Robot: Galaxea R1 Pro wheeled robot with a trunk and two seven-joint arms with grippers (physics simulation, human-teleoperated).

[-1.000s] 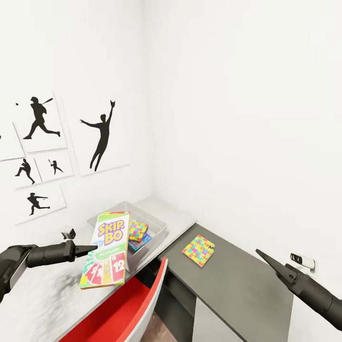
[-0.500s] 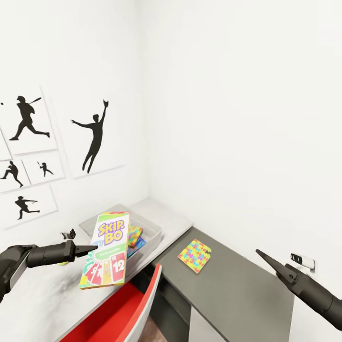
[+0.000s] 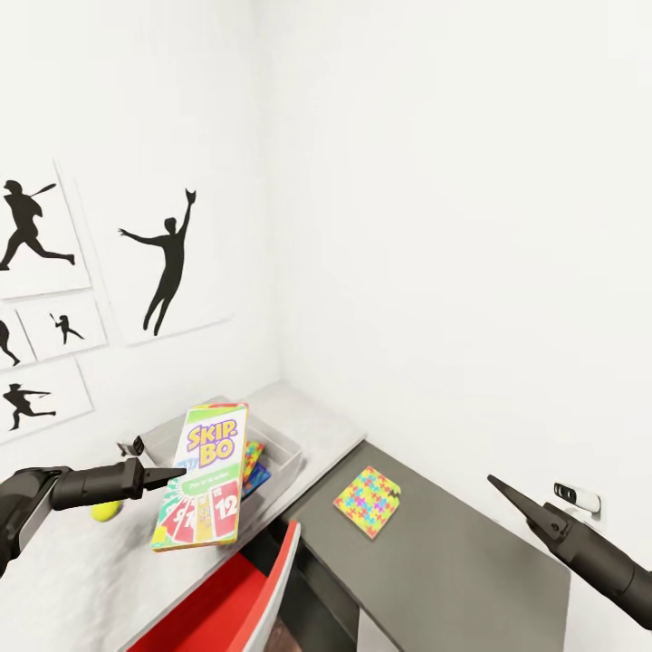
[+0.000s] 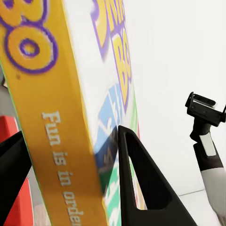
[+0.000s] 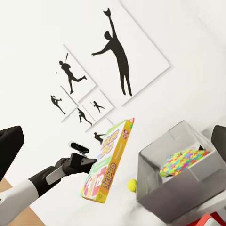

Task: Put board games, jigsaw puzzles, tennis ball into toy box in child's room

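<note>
My left gripper (image 3: 174, 474) is shut on the long edge of the SKIP-BO board game (image 3: 203, 476), holding it upright in the air over the table (image 3: 63, 580), in front of the toy box (image 3: 288, 453). In the left wrist view the game's yellow side (image 4: 61, 108) sits between the two black fingers (image 4: 141, 188). The grey toy box holds a jigsaw puzzle (image 3: 253, 451) and a blue box (image 3: 259, 473). The tennis ball (image 3: 106, 511) lies on the table behind my left arm. Another jigsaw puzzle (image 3: 367, 501) lies on the lower dark cabinet. My right gripper (image 3: 496, 484) hangs open at the right, holding nothing.
A red and white chair (image 3: 231, 593) is tucked under the table's front edge. The dark cabinet (image 3: 462, 552) joins the table at the right, against the white wall. Baseball silhouette pictures (image 3: 167, 263) hang on the left wall. A small white device (image 3: 576, 496) sits by the right arm.
The whole picture has slid left as the camera turned right. The tennis ball has come into sight behind my left arm. Both arms and the held game keep their places in the picture.
</note>
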